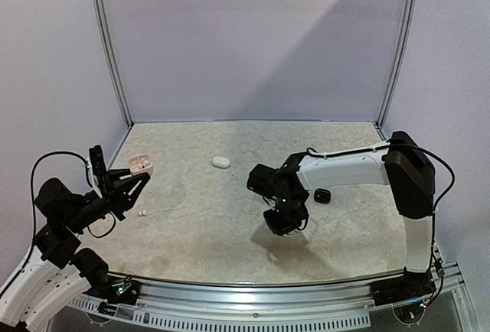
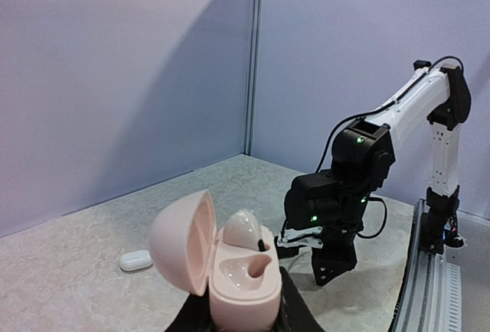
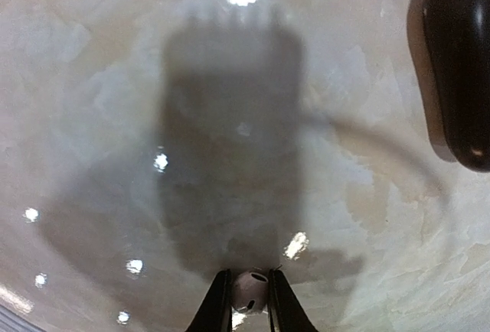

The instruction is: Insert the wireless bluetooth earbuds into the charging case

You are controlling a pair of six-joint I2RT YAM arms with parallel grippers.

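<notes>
Right hand (image 3: 248, 295) clenched on pink earbud (image 3: 250, 286) above bench (image 1: 230, 240) middle, black case (image 3: 459, 56) nearby. Left hand (image 2: 243, 318) grasped open pink case (image 2: 230, 275) near left edge, pink earbud (image 2: 243, 229) seated inside. Loose earbud (image 1: 142, 213) lay on bench near left edge.

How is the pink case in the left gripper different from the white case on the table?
The pink case is pale pink; the white case is white. The pink case has its lid open, the white case looks shut. The pink case is held by the left gripper, the white case lies on the table. Both are rounded, pebble-like.
</notes>
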